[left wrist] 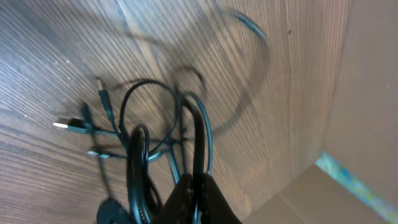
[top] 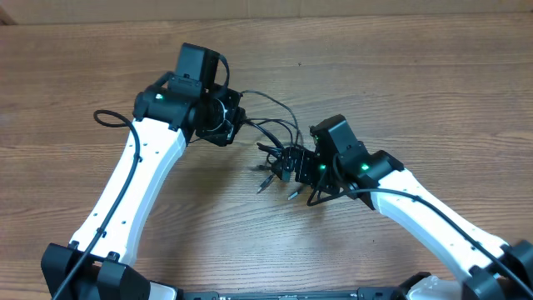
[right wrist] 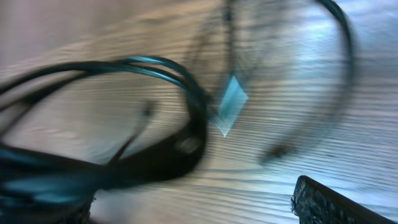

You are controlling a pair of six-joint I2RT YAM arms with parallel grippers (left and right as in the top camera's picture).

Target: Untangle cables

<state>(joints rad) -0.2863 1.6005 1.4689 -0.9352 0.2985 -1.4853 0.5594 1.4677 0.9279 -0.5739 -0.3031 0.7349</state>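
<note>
Overhead: both arms reach in over the wooden table and meet near its middle. The left gripper is pressed together on the cables. From there thin black strands arc right toward the right gripper, which sits just beside the knot. A few plug ends dangle below that gripper, above the table. Whether the right gripper touches any strand can't be told from this angle.

Left wrist: the left gripper is at the bottom edge, jaws closed, pinching several strands of the cables. The strands loop upward out of the pinch as two or three overlapping arcs. Three small plugs stick out to the left of the loops, one with a bright metal tip. The tabletop is behind them, with soft cable shadows on it. A brown cardboard-like surface fills the right side.

Right wrist: heavy motion blur. The right gripper is spread wide. One of its fingers shows at bottom right, with bare wood between it and the left side. The cables sweep in from the left as a bundle, bend down and run back left. A small pale tag sits just beside the bend. Nothing is visibly clamped here.
</note>
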